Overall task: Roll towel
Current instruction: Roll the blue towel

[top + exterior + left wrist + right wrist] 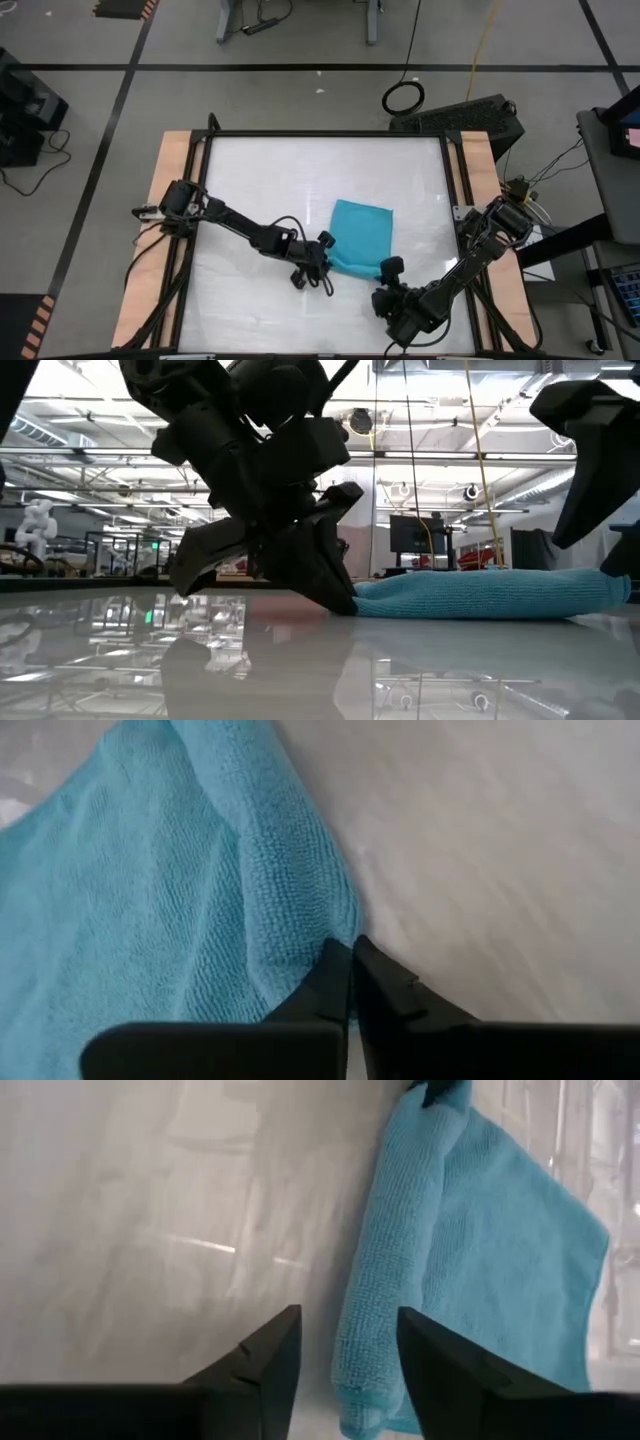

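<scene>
we see the towel (pixel 362 236) lying on the white desk (pixel 260 190), a little right of centre, with its near edge folded over into a thick rolled lip. our left gripper (pixel 351 982) sits at the near left corner of that lip, its fingers pressed together and pinching the towel's edge. our right gripper (pixel 348 1348) waits at the near right corner, fingers apart, straddling the end of the rolled edge.
</scene>
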Controlling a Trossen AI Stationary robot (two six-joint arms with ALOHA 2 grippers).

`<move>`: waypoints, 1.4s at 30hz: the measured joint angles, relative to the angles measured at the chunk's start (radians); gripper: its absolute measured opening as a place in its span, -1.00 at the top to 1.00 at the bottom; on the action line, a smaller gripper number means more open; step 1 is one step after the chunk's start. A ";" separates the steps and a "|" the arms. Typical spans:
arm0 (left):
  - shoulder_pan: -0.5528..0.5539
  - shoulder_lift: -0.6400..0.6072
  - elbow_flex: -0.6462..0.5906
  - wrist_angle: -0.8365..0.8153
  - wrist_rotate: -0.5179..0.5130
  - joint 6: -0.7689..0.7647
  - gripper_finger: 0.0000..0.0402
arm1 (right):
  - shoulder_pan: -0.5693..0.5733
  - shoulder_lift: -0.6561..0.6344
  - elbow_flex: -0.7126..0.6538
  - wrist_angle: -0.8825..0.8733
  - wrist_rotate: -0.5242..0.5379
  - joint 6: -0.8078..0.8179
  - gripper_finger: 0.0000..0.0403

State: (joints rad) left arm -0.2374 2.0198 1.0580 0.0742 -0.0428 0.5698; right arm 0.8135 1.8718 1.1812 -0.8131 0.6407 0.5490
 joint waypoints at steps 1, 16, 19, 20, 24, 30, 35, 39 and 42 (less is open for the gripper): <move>0.003 0.000 0.000 0.000 0.006 -0.010 0.95 | 0.000 0.002 0.000 -0.001 0.009 -0.008 0.18; 0.067 0.001 -0.002 -0.006 0.244 -0.194 0.98 | 0.003 0.004 -0.150 0.074 0.057 0.097 0.09; 0.079 0.001 -0.002 -0.008 0.287 -0.225 0.99 | -0.002 0.004 -0.180 0.080 0.076 0.167 0.18; 0.082 0.001 -0.002 -0.008 0.302 -0.232 0.99 | -0.005 0.004 -0.186 0.083 0.075 0.190 0.24; 0.093 0.001 -0.002 -0.020 0.369 -0.271 0.99 | -0.014 -0.005 -0.208 0.106 0.046 0.268 0.63; 0.110 0.003 -0.003 -0.019 0.521 -0.355 0.99 | -0.024 -0.062 -0.244 0.192 -0.031 0.315 0.94; 0.123 0.005 -0.004 -0.020 0.603 -0.425 0.99 | -0.037 -0.142 -0.299 0.285 -0.088 0.364 0.98; 0.121 0.006 -0.005 -0.015 0.661 -0.504 0.99 | -0.073 -0.219 -0.372 0.438 -0.225 0.391 0.98; 0.121 0.008 -0.006 0.000 0.716 -0.577 0.99 | -0.106 -0.261 -0.424 0.553 -0.331 0.426 0.99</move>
State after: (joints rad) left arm -0.1162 2.0277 1.0523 0.0742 0.6731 -0.0074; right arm 0.7073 1.6107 0.7574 -0.2605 0.3094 0.9755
